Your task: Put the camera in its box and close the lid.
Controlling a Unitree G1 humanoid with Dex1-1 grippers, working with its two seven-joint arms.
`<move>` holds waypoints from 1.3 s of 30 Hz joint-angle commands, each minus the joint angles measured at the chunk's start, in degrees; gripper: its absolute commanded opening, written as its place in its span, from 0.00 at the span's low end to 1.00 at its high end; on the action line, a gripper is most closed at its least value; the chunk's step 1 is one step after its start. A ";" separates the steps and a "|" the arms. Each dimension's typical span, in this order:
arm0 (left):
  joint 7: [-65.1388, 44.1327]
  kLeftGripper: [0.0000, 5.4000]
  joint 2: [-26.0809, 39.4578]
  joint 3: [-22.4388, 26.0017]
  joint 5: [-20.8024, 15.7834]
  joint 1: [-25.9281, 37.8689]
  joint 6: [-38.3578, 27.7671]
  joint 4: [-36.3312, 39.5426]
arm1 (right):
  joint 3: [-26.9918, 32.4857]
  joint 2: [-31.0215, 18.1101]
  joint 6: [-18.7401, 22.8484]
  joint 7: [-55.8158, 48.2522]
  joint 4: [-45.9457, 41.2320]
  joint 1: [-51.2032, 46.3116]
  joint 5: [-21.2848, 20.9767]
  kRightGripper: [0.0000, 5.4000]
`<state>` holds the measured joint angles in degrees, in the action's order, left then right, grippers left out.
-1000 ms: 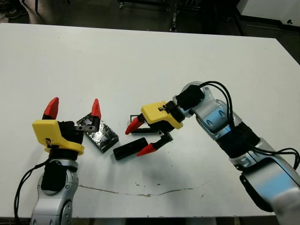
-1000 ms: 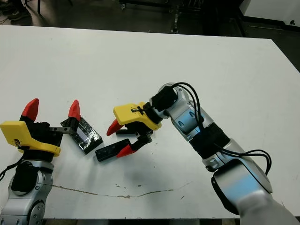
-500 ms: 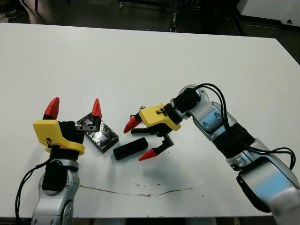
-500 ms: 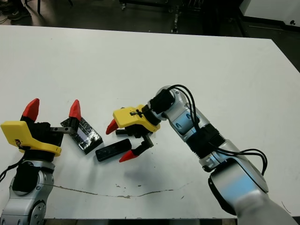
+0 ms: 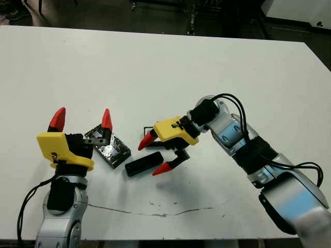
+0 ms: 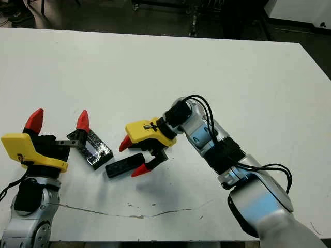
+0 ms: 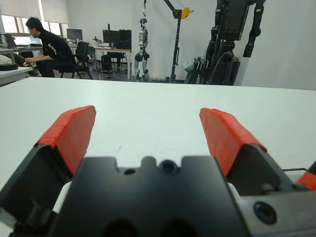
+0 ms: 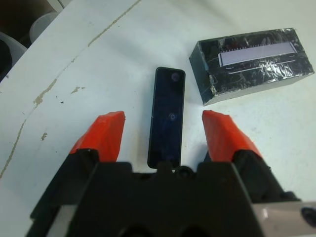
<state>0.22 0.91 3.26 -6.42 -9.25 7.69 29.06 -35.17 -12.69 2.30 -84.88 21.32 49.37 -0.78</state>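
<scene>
The right claw (image 5: 153, 154) hangs spread wide, its red tips straddling one end of the camera (image 8: 167, 116), which lies flat on the table (image 5: 170, 67). Just beyond the camera sits the lid (image 8: 253, 65) (glossy, speckled). The left claw (image 5: 81, 119), also spread and empty, hovers beside the lid.

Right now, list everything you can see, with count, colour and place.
camera: one, matte black, flat on the table between lid and right hand.
lid: one, glossy speckled black, on the table left of the camera.
box: one, only a dark edge shows behind the right hand.
table: one, white, with a thin crack line near the front edge.
person: one, dark top, seated at a desk beyond the table.
left hand: red-tipped fingers, open, by the lid.
right hand: red-tipped fingers, open, one either side of the camera's end.
</scene>
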 commanded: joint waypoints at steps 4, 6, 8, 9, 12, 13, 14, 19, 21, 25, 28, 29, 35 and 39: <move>0.06 1.00 -0.42 -0.10 -0.08 -0.99 -0.02 0.10 | -0.71 -0.20 2.45 0.80 0.60 -0.87 -1.62 0.73; 0.14 1.00 -0.35 -0.14 0.22 -1.03 0.06 0.09 | -0.93 -0.29 3.44 1.27 0.29 -0.99 -2.45 0.74; 0.24 1.00 -0.38 -0.20 0.28 -1.10 0.39 0.32 | -1.09 -0.33 3.81 1.69 0.20 -1.15 -3.12 0.70; 0.20 1.00 -0.34 -0.22 0.26 -1.13 0.49 0.40 | -1.18 -0.31 3.72 1.80 0.31 -1.18 -3.33 0.68; 0.13 1.00 -0.53 -0.19 -0.16 -1.14 0.37 0.39 | -1.40 -0.24 2.51 2.14 0.85 -1.22 -3.84 0.60; 0.07 1.00 -0.52 -0.18 -0.20 -1.17 0.28 0.35 | -1.47 -0.24 2.25 2.34 0.87 -1.27 -4.11 0.57; 0.06 1.00 -0.54 -0.15 -0.22 -1.18 0.18 0.29 | -1.50 -0.20 2.21 2.38 1.02 -1.31 -4.21 0.55; 0.03 1.00 -0.46 -0.18 -0.22 -1.23 0.49 0.53 | -1.73 -0.38 3.41 3.06 0.35 -1.95 -4.65 0.40; 0.15 1.00 -0.40 -0.27 0.13 -1.27 0.48 0.64 | -1.85 -0.52 4.77 3.56 -0.43 -2.30 -5.09 0.33; 0.34 1.00 -0.41 -0.42 0.54 -1.42 0.55 0.82 | -1.20 -0.51 5.09 4.96 -1.34 -3.60 -4.72 0.31; 0.49 1.00 -0.64 -0.43 0.44 -1.52 0.64 0.92 | -0.60 -0.46 5.18 6.16 -1.84 -4.65 -4.41 0.31; 0.42 1.00 -0.68 -0.41 0.29 -1.54 0.62 0.92 | -0.49 -0.55 5.48 6.59 -2.23 -4.97 -4.47 0.31; -0.15 1.00 -0.69 -0.26 -0.54 -1.49 0.43 0.73 | -0.04 -0.66 6.07 5.85 -2.78 -5.45 -3.35 0.31; 0.09 1.00 -0.65 -0.30 -0.13 -1.55 0.60 0.81 | 1.79 -0.85 7.48 5.08 -2.79 -4.55 -1.07 0.31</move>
<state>0.19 0.15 3.02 -6.78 -10.15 7.70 29.83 -34.66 -12.77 8.98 -79.15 18.41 44.79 -2.80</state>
